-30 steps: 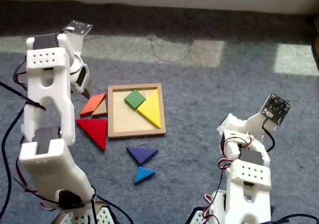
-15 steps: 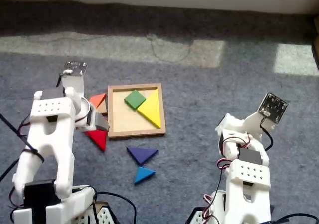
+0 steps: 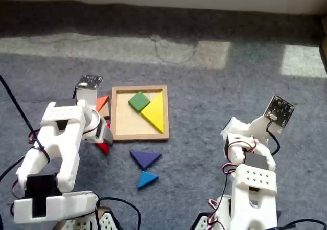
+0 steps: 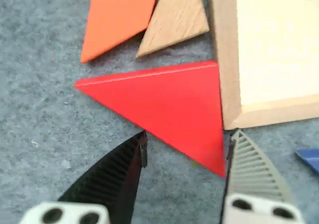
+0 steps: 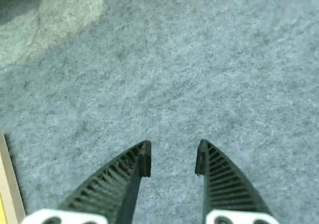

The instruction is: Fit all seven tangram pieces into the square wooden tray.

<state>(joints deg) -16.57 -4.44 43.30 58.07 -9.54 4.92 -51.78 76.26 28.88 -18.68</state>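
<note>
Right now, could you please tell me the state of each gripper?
Left gripper: open, straddling a corner of the flat red triangular piece, holding nothing.
Right gripper: open, empty, above the grey carpet.

My left claw point(image 4: 188, 134) has ribbed fingers point(image 4: 117, 176), one black and one grey; my right claw point(image 5: 172, 157) is ribbed black on both sides. My arms point(image 3: 61, 138) are white. The big triangle point(image 4: 164, 104) is plain glossy red, the slanted piece point(image 4: 117, 15) orange, the small triangle point(image 4: 174, 20) bare wood with fine grain. The tray point(image 4: 222, 59) is pale wood. The square point(image 3: 138, 101) is green, the large triangle point(image 3: 155, 115) yellow, the middle triangle point(image 3: 145, 158) dark purplish blue, the little triangle point(image 3: 147, 179) bright blue. The carpet point(image 5: 199, 59) is flecked blue-grey.
</note>
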